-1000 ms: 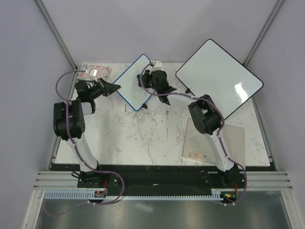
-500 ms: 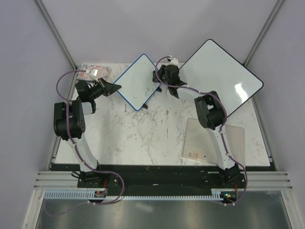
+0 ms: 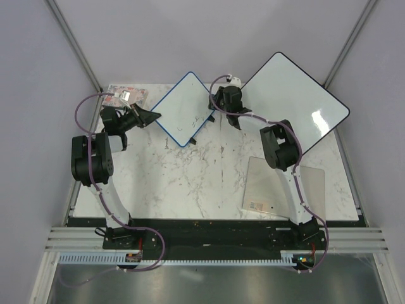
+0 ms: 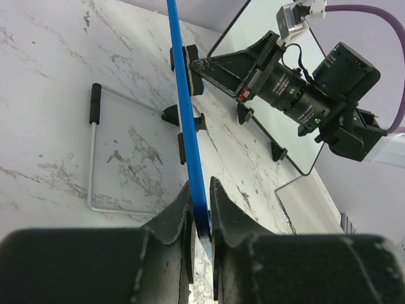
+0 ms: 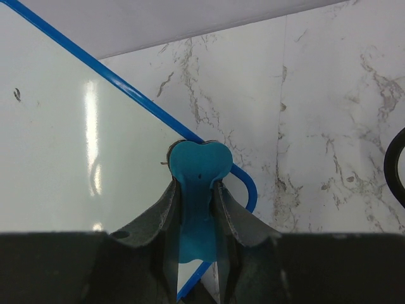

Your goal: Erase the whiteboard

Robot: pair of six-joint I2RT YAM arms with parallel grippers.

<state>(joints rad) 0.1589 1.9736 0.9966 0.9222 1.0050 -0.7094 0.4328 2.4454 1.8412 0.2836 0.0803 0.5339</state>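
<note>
The small blue-framed whiteboard (image 3: pixel 182 107) stands tilted at the back centre. My left gripper (image 3: pixel 154 115) is shut on its left edge; in the left wrist view the blue frame (image 4: pixel 193 158) runs between the jaws of that gripper (image 4: pixel 200 218). My right gripper (image 3: pixel 215 115) is shut on a teal eraser (image 5: pixel 196 171), which is pressed at the board's right rounded corner. The white face (image 5: pixel 69 158) is almost bare, with a few small black marks.
A larger black-framed blank whiteboard (image 3: pixel 291 104) leans at the back right, close behind my right arm. A beige sheet with a barcode label (image 3: pixel 285 187) lies front right. A small packet (image 3: pixel 126 95) lies at the back left corner. The board's wire stand (image 4: pixel 93 158) rests on the marble.
My right gripper has slid the eraser rightward across the board, from its middle to its right corner. The left gripper and board have not moved.
</note>
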